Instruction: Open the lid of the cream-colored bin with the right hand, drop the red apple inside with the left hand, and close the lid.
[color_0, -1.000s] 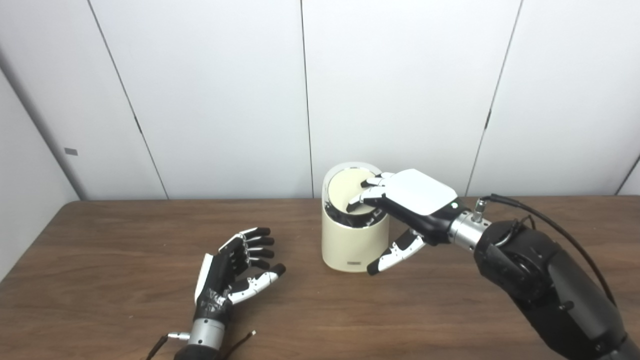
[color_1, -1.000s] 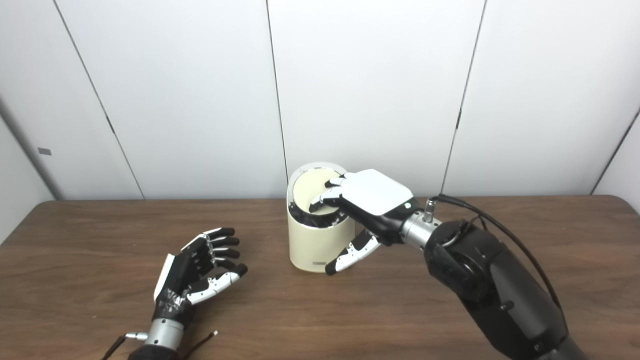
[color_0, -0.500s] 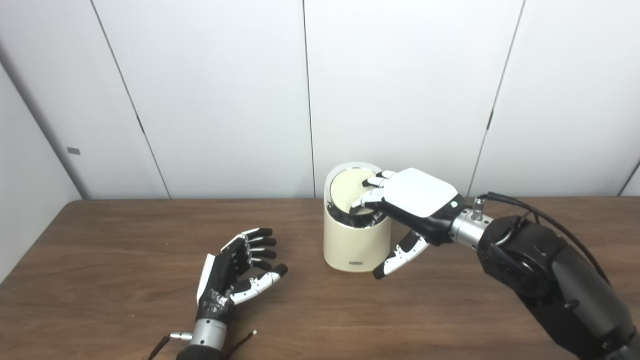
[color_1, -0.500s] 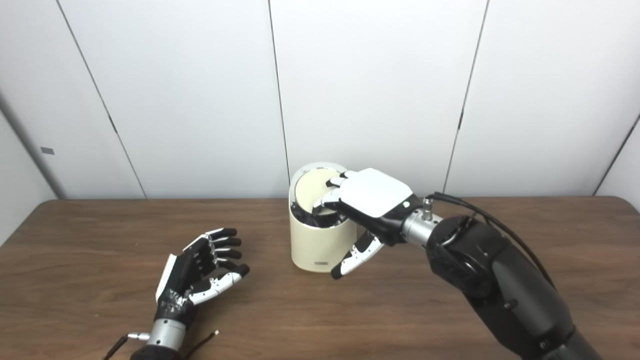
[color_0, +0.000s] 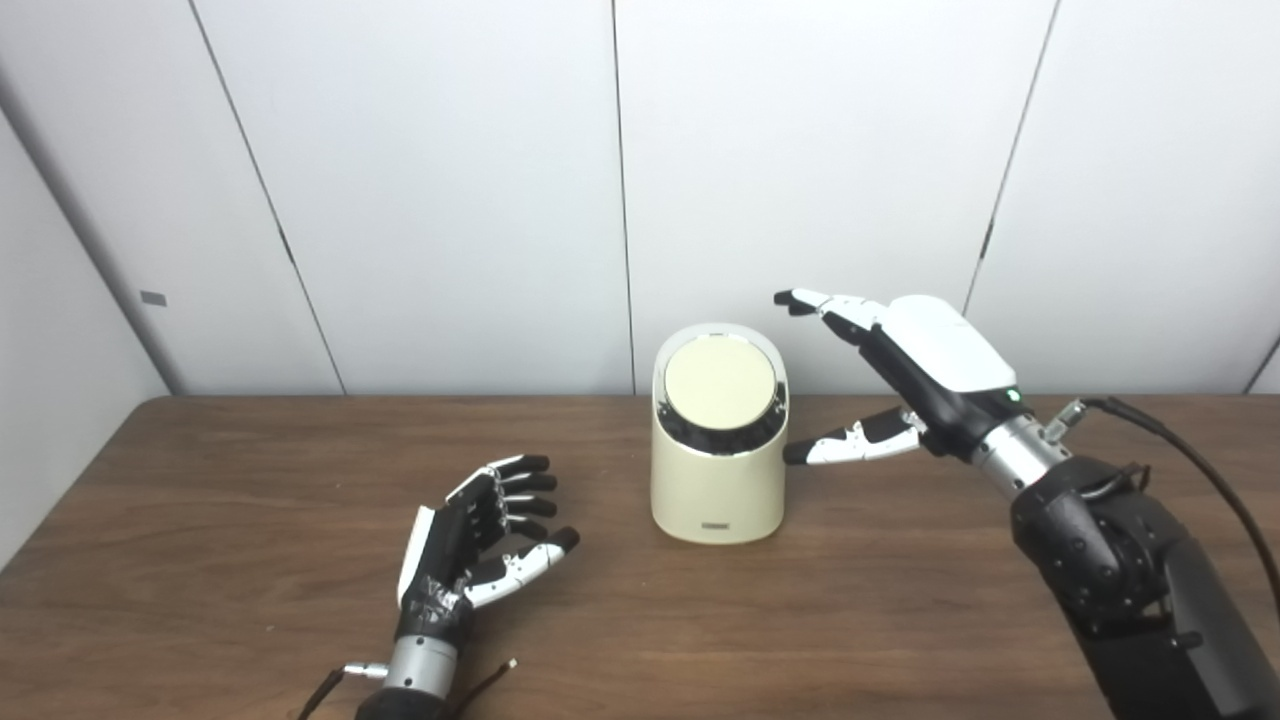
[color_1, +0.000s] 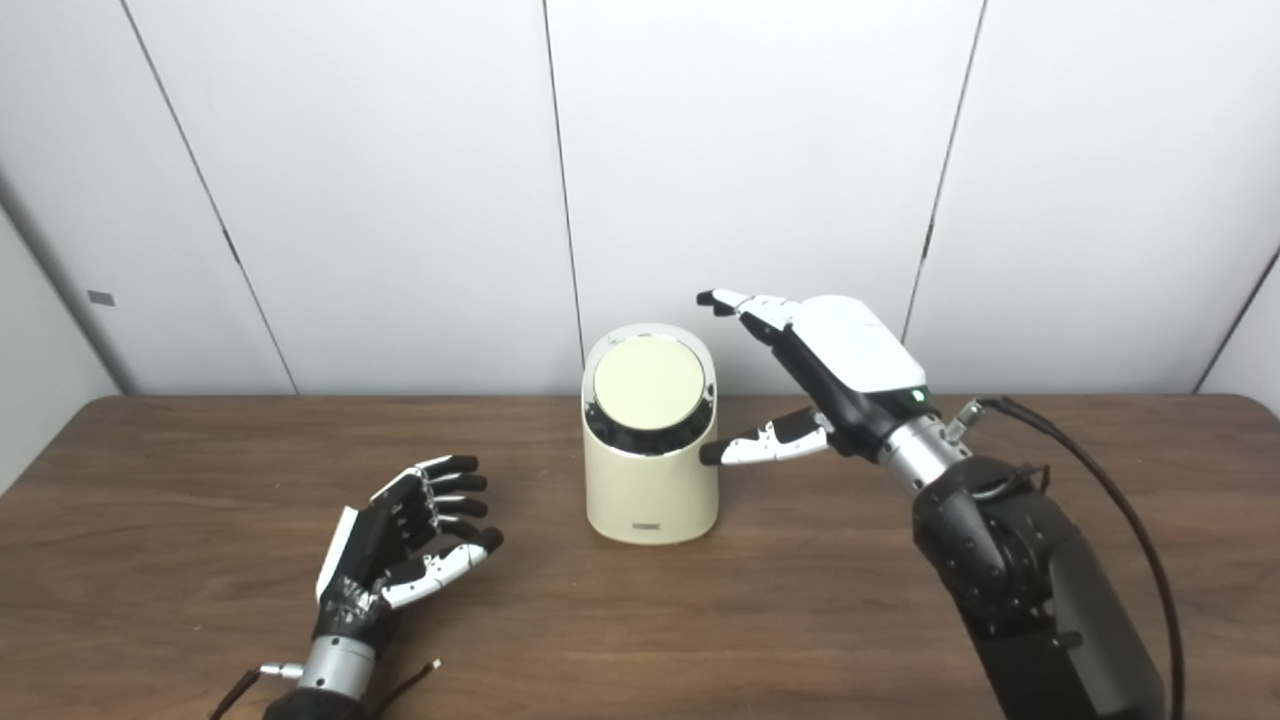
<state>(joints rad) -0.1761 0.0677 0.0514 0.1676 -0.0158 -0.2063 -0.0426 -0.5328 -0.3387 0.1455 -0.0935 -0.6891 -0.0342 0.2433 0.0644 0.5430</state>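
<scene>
Lifted off the lid (color_0: 719, 383) since a moment ago, the right hand (color_0: 925, 365) now hangs up and to the right of the cream-colored bin (color_0: 717, 480), fingers spread and holding nothing, thumb tip just beside the bin's upper wall. That lid sits flush and shut. Left of the bin, the left hand (color_0: 470, 530) hovers just above the wooden table (color_0: 900, 620), palm facing the bin, fingers loosely apart, empty; no apple shows.

Bright, even light from above, soft shadows on the table (color_0: 200, 500), mildly soft focus throughout.

A lab-like room: bare white wall panels (color_0: 800, 150), wooden table (color_0: 800, 620).
</scene>
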